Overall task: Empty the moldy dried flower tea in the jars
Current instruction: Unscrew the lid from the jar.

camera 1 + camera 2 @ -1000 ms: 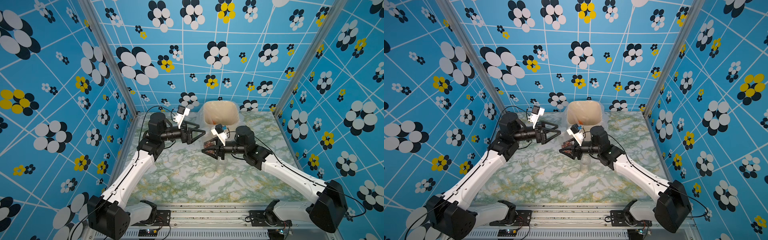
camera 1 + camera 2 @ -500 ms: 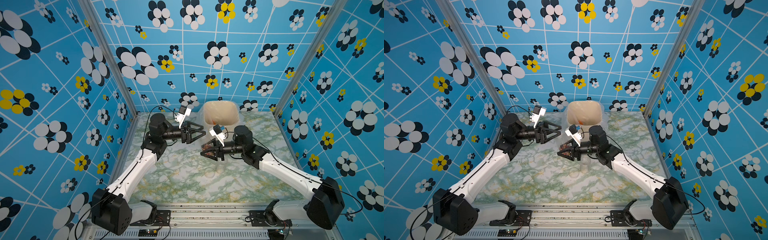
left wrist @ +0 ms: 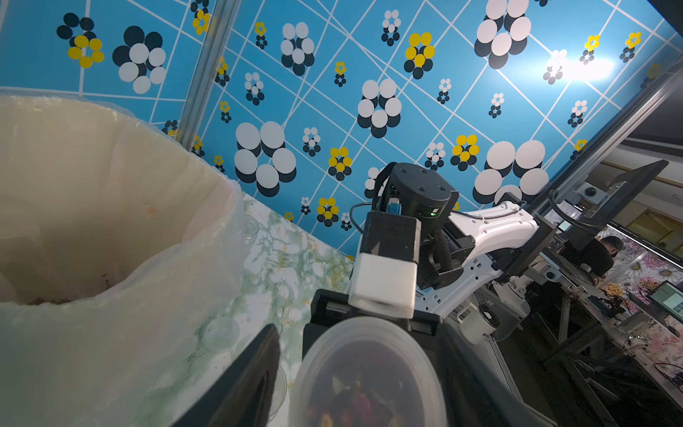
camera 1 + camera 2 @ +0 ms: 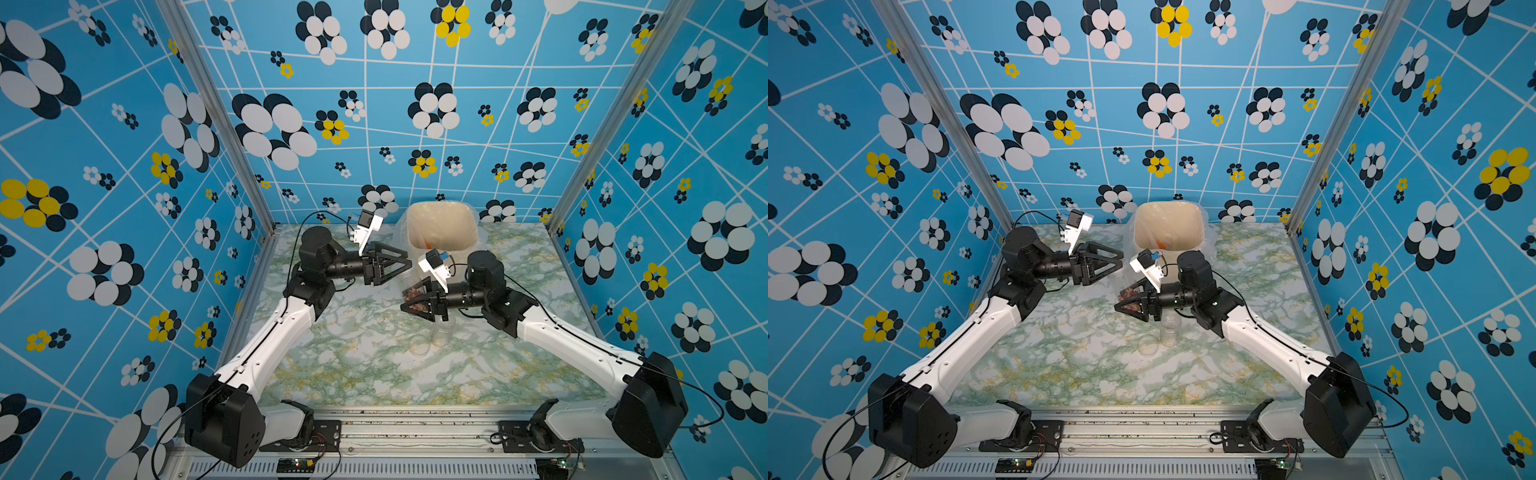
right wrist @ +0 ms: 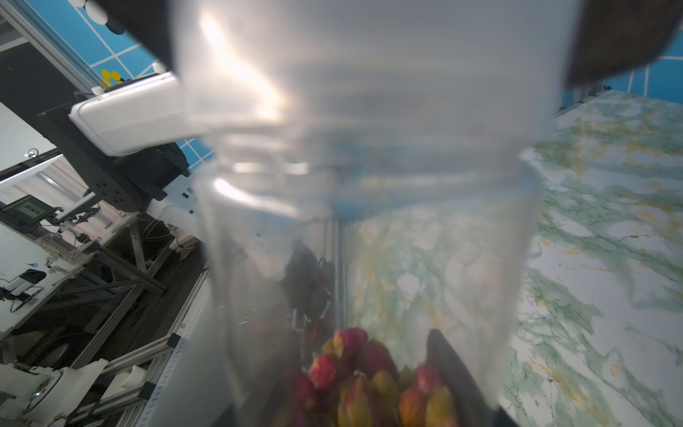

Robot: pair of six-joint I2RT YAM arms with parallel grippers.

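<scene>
Starting furthest out from the bin on the robot's side, an empty jar (image 4: 440, 332) stands upright and open-topped on the marbled table (image 4: 353, 382). A loose lid (image 4: 419, 345) lies flat just beside it.

Closer in, the right gripper (image 4: 411, 300) has its jaws clamped on the full jar (image 5: 369, 185). It holds it up off the table just in front of the bin's near wall, tipped over with the capped end pointing at the other arm. The tea (image 5: 362, 373), reddish and yellowish buds, is all inside, heaped at the end away from the cap (image 3: 366, 369).

The left gripper (image 4: 405, 266) comes in from the left-arm side of the bin, level with its near wall. It has one of its fingers (image 3: 255, 380) on each side of that cap. A sliver of table shows between that finger and the cap in the left wrist view, so honestly you can't tell if it's pinching or just bracketing it.

Last comes the bin (image 4: 415, 216) itself, beige with a clear plastic liner (image 3: 166, 295), parked against the back wall. A few brown crumbs (image 3: 51, 300) lie at its bottom.
</scene>
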